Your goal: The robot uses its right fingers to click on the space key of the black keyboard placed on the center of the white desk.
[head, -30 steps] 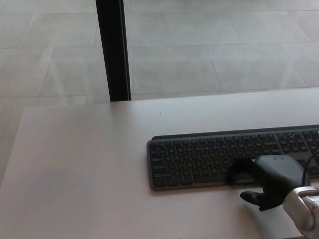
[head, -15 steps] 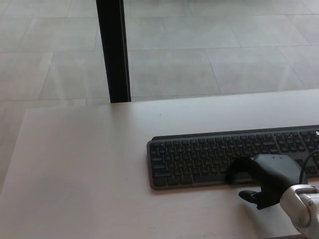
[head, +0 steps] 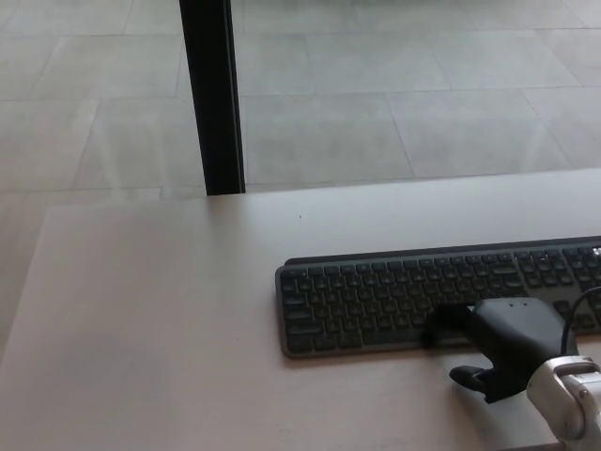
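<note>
- a flat black keyboard with dark grey keys lies on the pale white desk, toward the right of the view; its right end runs out past the picture's edge.
- the keyboard sits square to the desk's near edge, its left end near the middle of the desktop and the desk surface bare to its left.
- the robot's black right hand comes in from the lower right, its silver-grey wrist joint low in the corner.
- the hand lies over the keyboard's near edge, covering part of the bottom key row right of centre, so the keys beneath it are hidden.
- one thick finger reaches leftward and rests down on the bottom row of keys; whether it presses a key cannot be told.
- the thumb sticks out below, over the bare desk just in front of the keyboard, apart from the finger; the hand grasps nothing.
- a thin dark cable curves up from the wrist across the keyboard's right part.
- beyond the desk's far edge stands a black upright post, rising from the far edge left of the keyboard.
- behind it spreads a floor of large grey tiles.
- the left hand does not show.
</note>
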